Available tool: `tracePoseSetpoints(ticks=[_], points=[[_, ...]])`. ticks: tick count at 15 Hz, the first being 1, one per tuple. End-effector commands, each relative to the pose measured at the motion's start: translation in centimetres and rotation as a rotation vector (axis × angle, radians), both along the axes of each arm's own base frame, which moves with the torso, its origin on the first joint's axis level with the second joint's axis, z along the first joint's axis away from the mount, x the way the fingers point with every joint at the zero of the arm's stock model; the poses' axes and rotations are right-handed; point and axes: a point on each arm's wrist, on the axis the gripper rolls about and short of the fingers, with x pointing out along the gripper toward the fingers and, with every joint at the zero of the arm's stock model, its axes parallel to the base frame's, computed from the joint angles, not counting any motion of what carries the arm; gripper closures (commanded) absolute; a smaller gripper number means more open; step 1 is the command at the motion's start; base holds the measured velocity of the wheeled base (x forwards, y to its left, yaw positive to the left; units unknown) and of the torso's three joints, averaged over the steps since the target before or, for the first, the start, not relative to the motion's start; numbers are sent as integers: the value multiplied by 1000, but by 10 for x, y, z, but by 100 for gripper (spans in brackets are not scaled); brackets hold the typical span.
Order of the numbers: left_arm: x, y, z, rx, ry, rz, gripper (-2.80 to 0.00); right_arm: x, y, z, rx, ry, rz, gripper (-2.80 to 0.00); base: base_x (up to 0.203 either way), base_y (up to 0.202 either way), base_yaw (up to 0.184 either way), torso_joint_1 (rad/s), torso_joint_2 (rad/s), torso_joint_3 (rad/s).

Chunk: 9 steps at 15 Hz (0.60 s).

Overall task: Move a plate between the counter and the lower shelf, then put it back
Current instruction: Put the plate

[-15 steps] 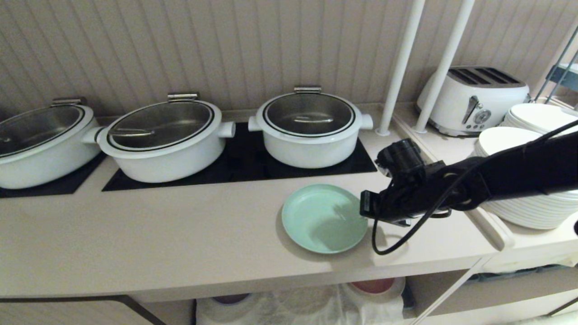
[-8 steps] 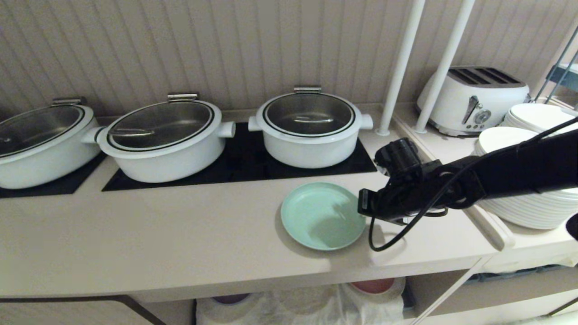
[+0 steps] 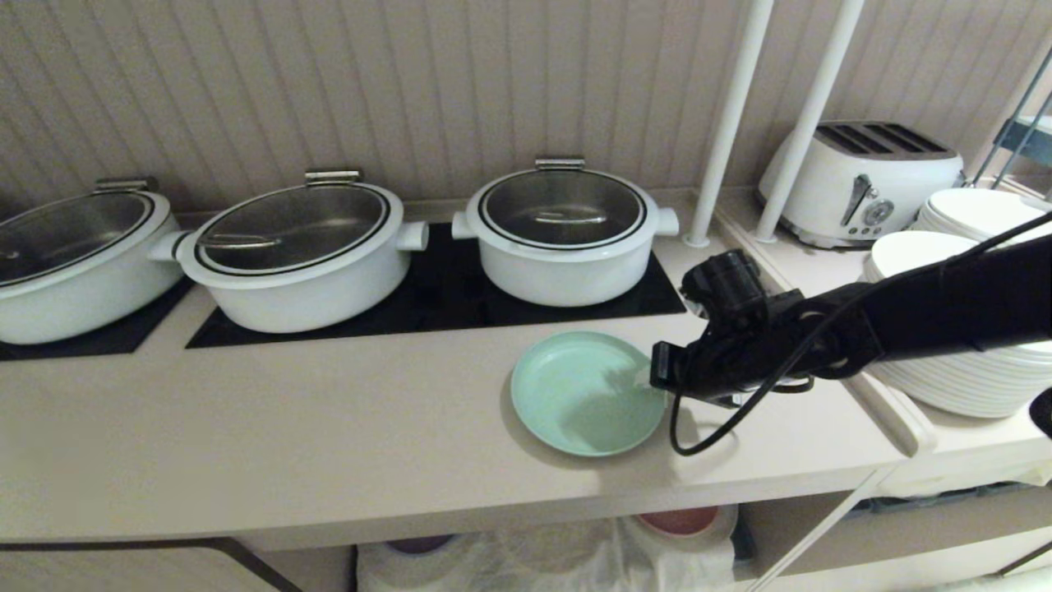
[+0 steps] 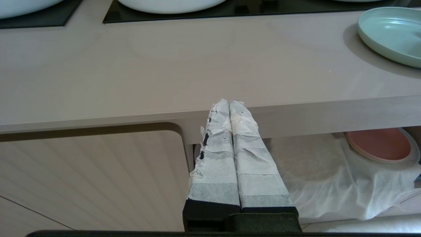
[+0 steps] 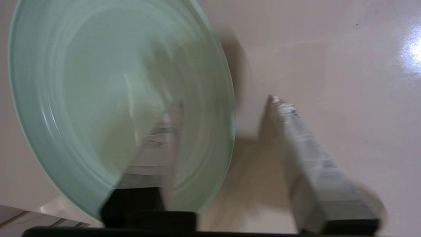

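The right gripper's (image 5: pixel 223 108) fingers (image 5: pixel 312 158) stand parted astride the plate's (image 3: pixel 585 393) right rim, gripping nothing (plate flat on the worktop (image 3: pixel 288 411)). Best withdraw upward, without nudging it. Left gripper (image 4: pixel 229 108) clenched, idle.

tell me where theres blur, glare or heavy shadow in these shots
Right wrist view: one finger of the right gripper and the plate under it are smeared by motion blur, and glare flares on the counter. Head view: sharp, with the arm's shadow dimming the plate's right part. Left wrist view: crisp, the left gripper in focus, the lower shelf shaded.
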Motion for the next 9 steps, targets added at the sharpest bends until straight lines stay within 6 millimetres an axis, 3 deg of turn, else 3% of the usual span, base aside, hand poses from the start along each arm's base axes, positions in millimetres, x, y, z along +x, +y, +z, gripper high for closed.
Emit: tracePoseSetpoints(ticks=[1, 9], points=[[0, 0, 0, -2, 0, 0, 0, -1, 0, 2, 3, -5, 0, -280, 0, 0, 0, 0, 0, 0], [0, 0, 0, -2, 0, 0, 0, -16, -6, 22, 16, -40, 5, -280, 0, 0, 0, 0, 0, 0]])
